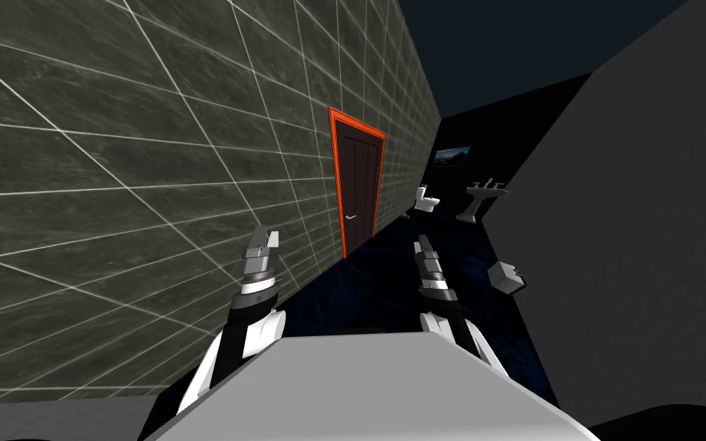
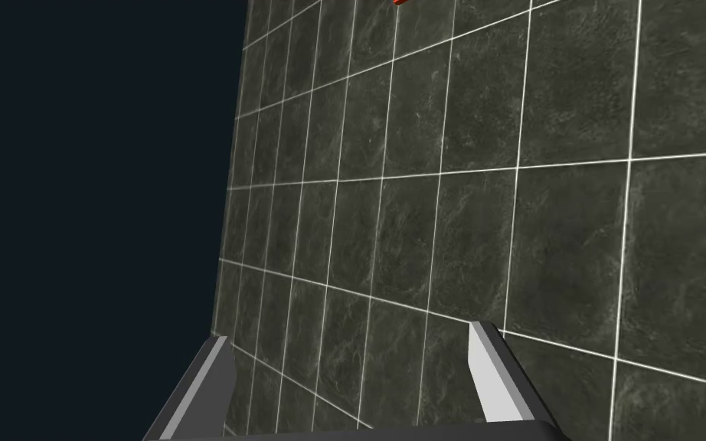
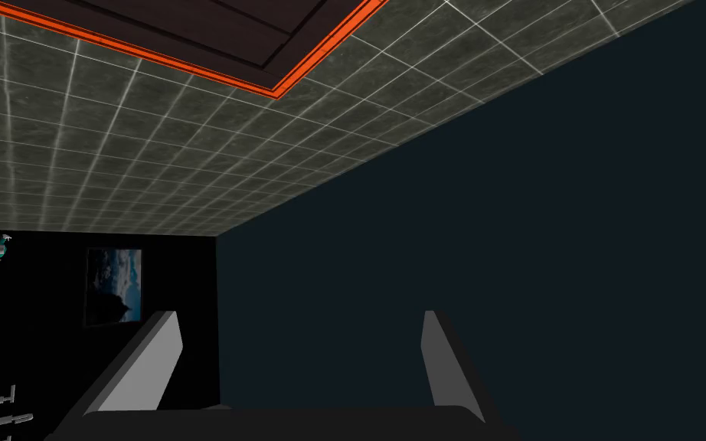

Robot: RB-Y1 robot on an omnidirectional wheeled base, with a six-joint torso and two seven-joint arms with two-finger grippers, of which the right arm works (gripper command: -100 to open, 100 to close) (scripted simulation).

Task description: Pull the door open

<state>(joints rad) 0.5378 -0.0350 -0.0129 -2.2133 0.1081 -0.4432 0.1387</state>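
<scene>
Left gripper (image 1: 263, 239) gaping wide, right gripper (image 1: 423, 246) likewise | hovering well short of door (image 1: 359, 191) at 12 o'clock | risking scraping tiled wall (image 1: 114, 191) at 9 o'clock approaching handle (image 1: 352, 217)

Door handle (image 1: 352, 217) tiny, its shape unclear.
</scene>
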